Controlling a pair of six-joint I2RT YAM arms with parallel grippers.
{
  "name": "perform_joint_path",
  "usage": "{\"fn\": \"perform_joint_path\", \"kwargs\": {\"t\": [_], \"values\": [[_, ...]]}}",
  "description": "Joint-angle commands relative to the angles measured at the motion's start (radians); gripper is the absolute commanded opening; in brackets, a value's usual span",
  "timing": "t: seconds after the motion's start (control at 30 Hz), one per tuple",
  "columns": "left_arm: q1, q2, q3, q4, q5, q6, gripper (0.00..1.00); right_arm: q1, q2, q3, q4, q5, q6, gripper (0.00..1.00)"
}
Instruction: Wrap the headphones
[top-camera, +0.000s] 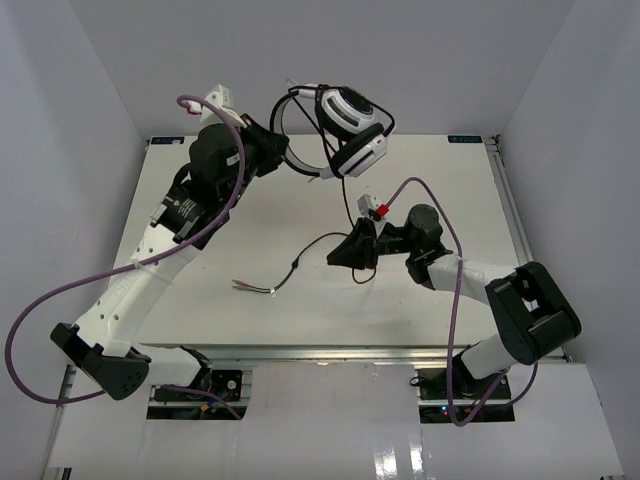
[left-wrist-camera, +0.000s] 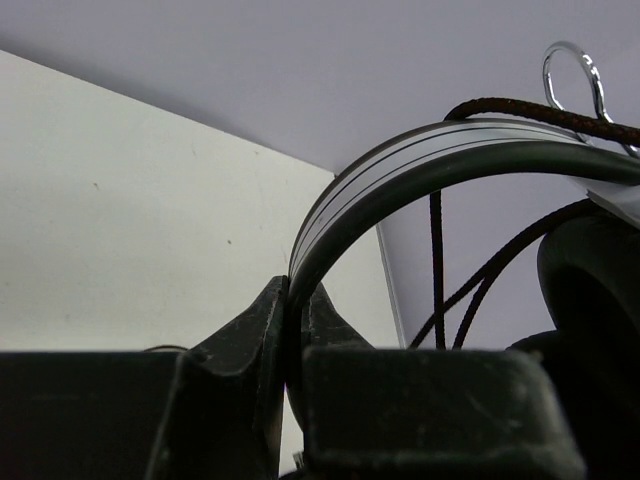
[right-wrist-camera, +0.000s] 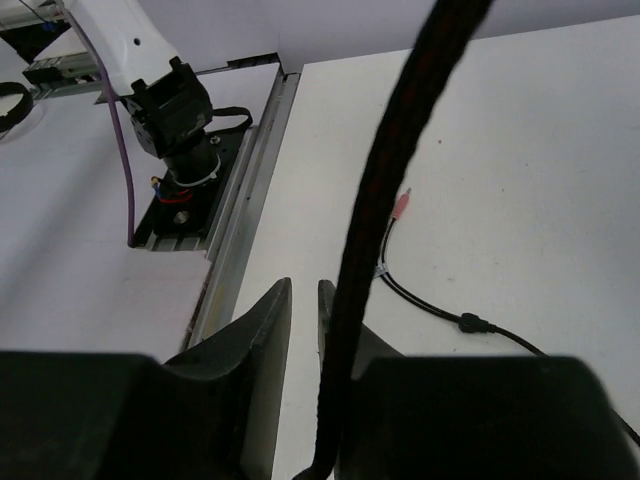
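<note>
Headphones (top-camera: 350, 125) hang in the air over the far side of the table (top-camera: 300, 320). The left gripper (left-wrist-camera: 297, 295) is clamped tight on the black headband (left-wrist-camera: 420, 155), a grip its wrist view shows. Both ear cups show from overhead. The cord (right-wrist-camera: 390, 160) drops to the right gripper (right-wrist-camera: 305, 295), mid-table, whose fingers stand almost together with the cord running into the slit, seemingly pinched. The cord's slack crosses the table leftward to the plugs (top-camera: 240, 284). A purple cable (top-camera: 60, 290) loops beside the left arm.

Headphones (top-camera: 352, 112): glossy plastic cups; cord (right-wrist-camera: 403, 135) braided, rough; table (top-camera: 250, 232) matt white.
</note>
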Motion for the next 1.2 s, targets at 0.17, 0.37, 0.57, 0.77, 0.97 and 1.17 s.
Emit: {"fn": "perform_joint_path", "kwargs": {"t": [0.17, 0.37, 0.57, 0.77, 0.97, 1.17], "values": [[0.001, 0.023, 0.039, 0.144, -0.376, 0.023, 0.0, 0.023, -0.208, 0.065, -0.476, 0.212, -0.355, 0.08], [0.022, 0.107, -0.003, 0.206, -0.52, 0.266, 0.0, 0.122, -0.274, 0.296, -1.05, 0.512, -0.749, 0.08], [0.104, 0.21, -0.096, 0.187, -0.442, 0.3, 0.0, 0.307, -0.248, 0.479, -1.309, 0.985, -1.01, 0.08], [0.104, 0.2, -0.239, 0.193, -0.308, 0.423, 0.0, 0.309, -0.235, 0.543, -1.21, 1.307, -1.176, 0.08], [0.102, 0.087, -0.433, 0.234, 0.011, 0.564, 0.0, 0.287, -0.149, 0.549, -1.077, 1.392, -1.227, 0.1], [0.102, -0.054, -0.54, 0.235, 0.338, 0.672, 0.0, 0.228, -0.08, 0.554, -1.02, 1.33, -1.138, 0.11]]}}
